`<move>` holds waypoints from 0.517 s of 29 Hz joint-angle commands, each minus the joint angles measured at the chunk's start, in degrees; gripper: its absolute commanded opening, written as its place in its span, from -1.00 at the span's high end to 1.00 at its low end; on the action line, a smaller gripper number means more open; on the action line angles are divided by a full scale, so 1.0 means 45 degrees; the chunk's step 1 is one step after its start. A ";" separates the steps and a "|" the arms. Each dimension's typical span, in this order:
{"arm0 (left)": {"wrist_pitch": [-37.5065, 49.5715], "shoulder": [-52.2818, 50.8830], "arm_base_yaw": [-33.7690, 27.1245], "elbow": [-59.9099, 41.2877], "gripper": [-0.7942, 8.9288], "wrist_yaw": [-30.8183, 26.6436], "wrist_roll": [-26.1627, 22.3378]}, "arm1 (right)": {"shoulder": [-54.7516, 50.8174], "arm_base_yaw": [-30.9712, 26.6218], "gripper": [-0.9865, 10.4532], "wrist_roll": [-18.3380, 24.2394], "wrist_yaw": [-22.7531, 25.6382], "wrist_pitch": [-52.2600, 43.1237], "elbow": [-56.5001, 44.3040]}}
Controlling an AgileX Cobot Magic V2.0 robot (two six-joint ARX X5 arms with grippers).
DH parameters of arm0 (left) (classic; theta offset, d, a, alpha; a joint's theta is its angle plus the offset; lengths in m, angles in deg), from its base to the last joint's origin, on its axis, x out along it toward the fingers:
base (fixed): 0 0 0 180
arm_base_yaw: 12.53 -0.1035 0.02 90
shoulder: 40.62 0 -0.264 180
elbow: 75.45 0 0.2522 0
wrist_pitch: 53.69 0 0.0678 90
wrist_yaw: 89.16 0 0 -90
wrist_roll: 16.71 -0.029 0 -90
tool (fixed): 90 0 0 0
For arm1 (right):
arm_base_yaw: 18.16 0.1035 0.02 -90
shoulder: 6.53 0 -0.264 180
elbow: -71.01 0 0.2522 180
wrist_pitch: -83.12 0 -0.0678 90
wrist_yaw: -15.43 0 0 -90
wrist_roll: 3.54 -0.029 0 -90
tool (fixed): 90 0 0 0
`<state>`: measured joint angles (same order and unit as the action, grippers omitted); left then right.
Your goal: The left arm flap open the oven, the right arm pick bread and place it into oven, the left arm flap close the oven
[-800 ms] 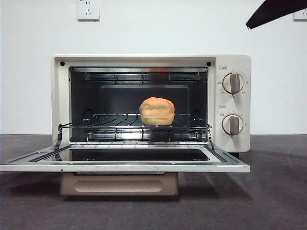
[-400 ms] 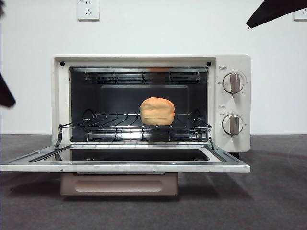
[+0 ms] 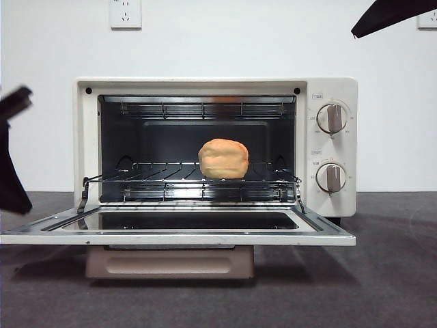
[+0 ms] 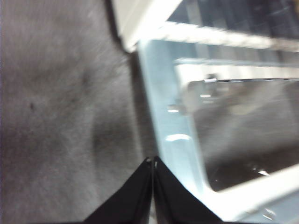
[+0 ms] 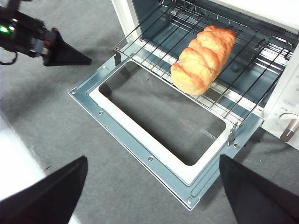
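A: What moved?
B: The black left gripper (image 3: 13, 154) has come further in beside the cream-white boxy oven (image 3: 215, 147), jaws pressed together.
A: The bread?
B: The lumpy golden-orange loaf (image 3: 223, 158) lies on the oven's rack; the black right gripper (image 5: 152, 196) hangs spread above.

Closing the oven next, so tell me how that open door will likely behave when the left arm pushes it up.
The door lies flat on bottom hinges, so it should swing up rigidly, not flex. Its metal frame and glass pane suggest some weight. The shut left gripper beside its edge could slip on the smooth frame.
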<state>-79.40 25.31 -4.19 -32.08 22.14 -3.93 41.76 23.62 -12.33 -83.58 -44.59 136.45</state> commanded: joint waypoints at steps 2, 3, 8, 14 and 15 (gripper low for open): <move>0.0573 0.1205 -0.0044 -0.0029 0.81 0.0355 -0.0233 | 0.0049 0.0087 0.04 0.0112 0.0000 -0.0078 0.0155; 0.0695 0.1452 -0.0044 -0.0029 0.81 0.0568 -0.0296 | 0.0049 0.0087 0.04 0.0112 0.0000 -0.0078 0.0160; 0.1321 0.2501 -0.0044 -0.0029 0.81 0.1477 -0.0296 | 0.0049 0.0087 0.04 0.0112 0.0005 -0.0078 0.0160; 0.1549 0.3007 -0.0044 -0.0029 0.81 0.2113 -0.0296 | 0.0053 0.0087 0.04 0.0107 0.0005 -0.0087 0.0160; 0.1569 0.3011 -0.0044 -0.0029 0.81 0.2341 -0.0291 | 0.0053 0.0087 0.04 0.0107 0.0005 -0.0087 0.0160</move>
<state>-73.21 38.05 -4.67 -32.19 30.42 -4.30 41.76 23.62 -12.33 -83.58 -44.59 136.45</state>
